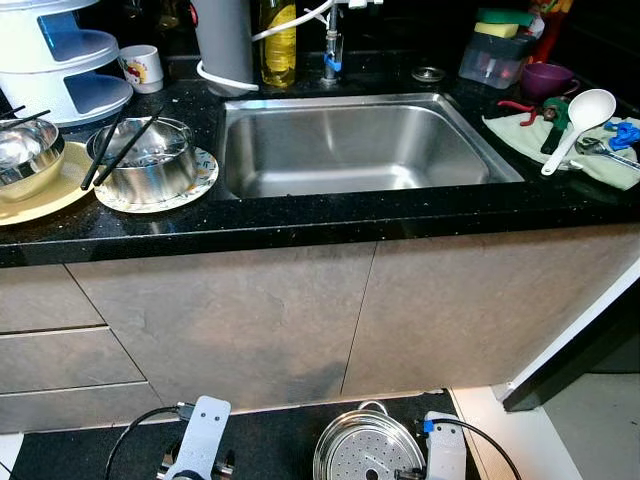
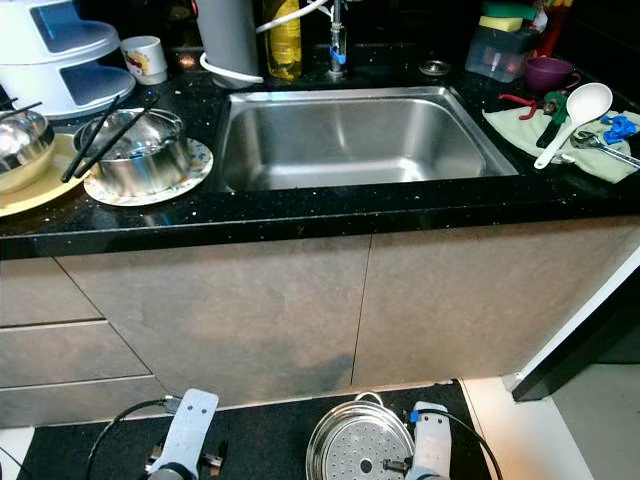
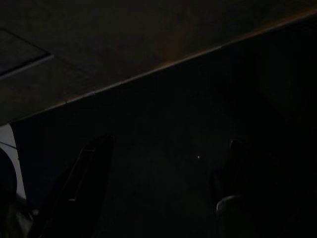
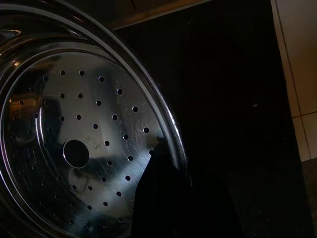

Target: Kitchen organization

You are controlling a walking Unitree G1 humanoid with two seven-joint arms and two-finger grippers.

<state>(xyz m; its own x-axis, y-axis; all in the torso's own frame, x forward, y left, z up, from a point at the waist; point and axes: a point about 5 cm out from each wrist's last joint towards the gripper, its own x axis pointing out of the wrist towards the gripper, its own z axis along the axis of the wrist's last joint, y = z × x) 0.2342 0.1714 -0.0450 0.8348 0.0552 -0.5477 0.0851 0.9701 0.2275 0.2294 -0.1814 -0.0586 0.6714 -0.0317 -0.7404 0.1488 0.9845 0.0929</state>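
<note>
Countertop of speckled black stone (image 1: 330, 215) runs across a home kitchen, above grey-brown cabinet fronts (image 1: 250, 320). At far left stands a white tiered plastic steamer with blue windows (image 1: 60, 60), with a small white printed mug (image 1: 143, 67) beside it. In front of them a shiny steel bowl (image 1: 25, 155) sits on a pale yellow plate (image 1: 45, 195), and next to it a second steel bowl (image 1: 150, 160), black chopsticks (image 1: 110, 145) laid across its rim, rests on a patterned white plate (image 1: 195, 185). A rectangular stainless steel sink (image 1: 350, 145) occupies the centre, with a grey cylinder (image 1: 222, 40), a bottle of yellow liquid (image 1: 278, 40) and the tap (image 1: 331, 50) behind it. To the right are a clear plastic tub holding sponges (image 1: 495, 50), a purple cup (image 1: 545, 78), and a pale green cloth (image 1: 560, 145) carrying a white plastic ladle (image 1: 580, 120) and other utensils.

Low down, over dark flooring, the left gripper (image 3: 158, 188) hangs with its two black fingers well apart and nothing between them. Further right, the right gripper (image 4: 173, 198) is clamped on the edge of a round perforated stainless steel steamer plate (image 2: 360, 450), one black finger (image 4: 163, 188) lying across the holed face at the rim. The plate is held below counter height, in front of the cabinet under the sink.
</note>
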